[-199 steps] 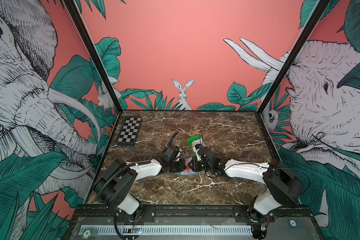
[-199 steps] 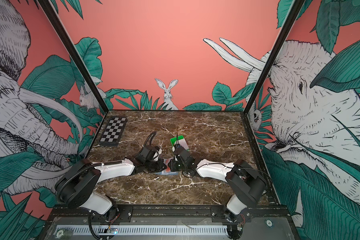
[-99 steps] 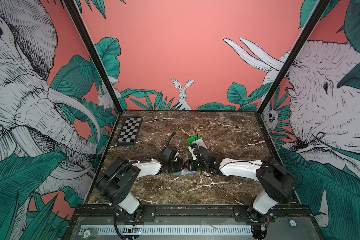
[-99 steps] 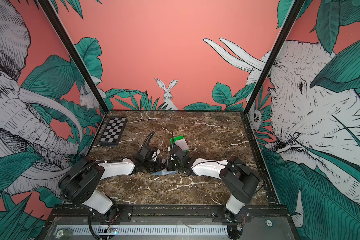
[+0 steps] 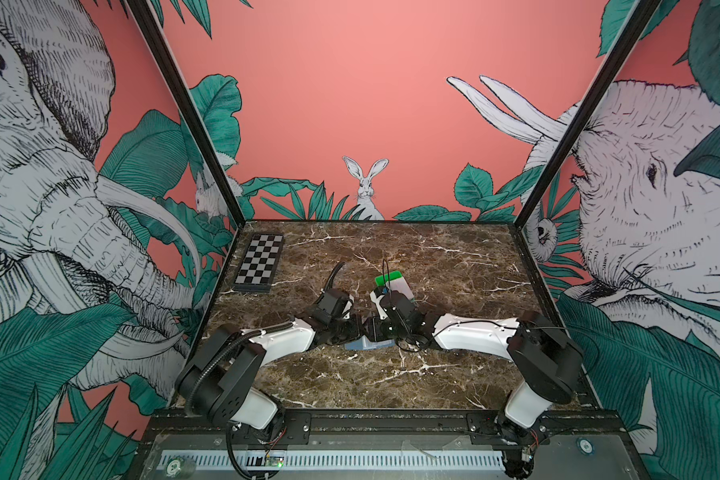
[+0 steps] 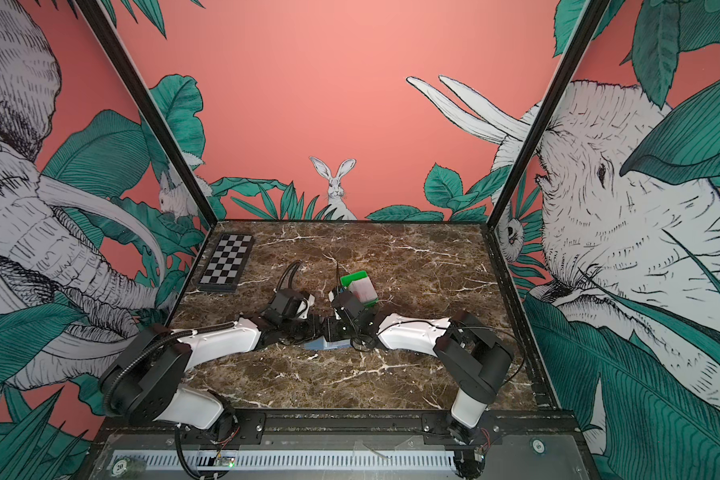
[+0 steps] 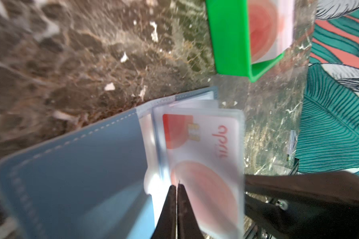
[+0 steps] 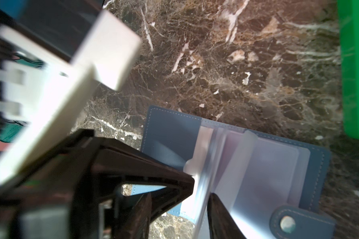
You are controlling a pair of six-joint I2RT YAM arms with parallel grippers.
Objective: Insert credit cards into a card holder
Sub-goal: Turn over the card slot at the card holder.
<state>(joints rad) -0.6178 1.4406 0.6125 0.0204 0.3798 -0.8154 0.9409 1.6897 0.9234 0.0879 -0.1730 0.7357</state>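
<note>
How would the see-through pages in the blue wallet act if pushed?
Probably floppy: the pages fan up and curve instead of lying flat. The one with a card inside likely feels stiffer. They look shiny, so they may be slippery.

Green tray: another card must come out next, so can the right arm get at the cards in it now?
Probably yes. The green tray lies just beyond the right gripper, with bare table between; its jaws stand open astride a card holder sleeve, so it must first back off.

Bright even light, blurred wrist views
</note>
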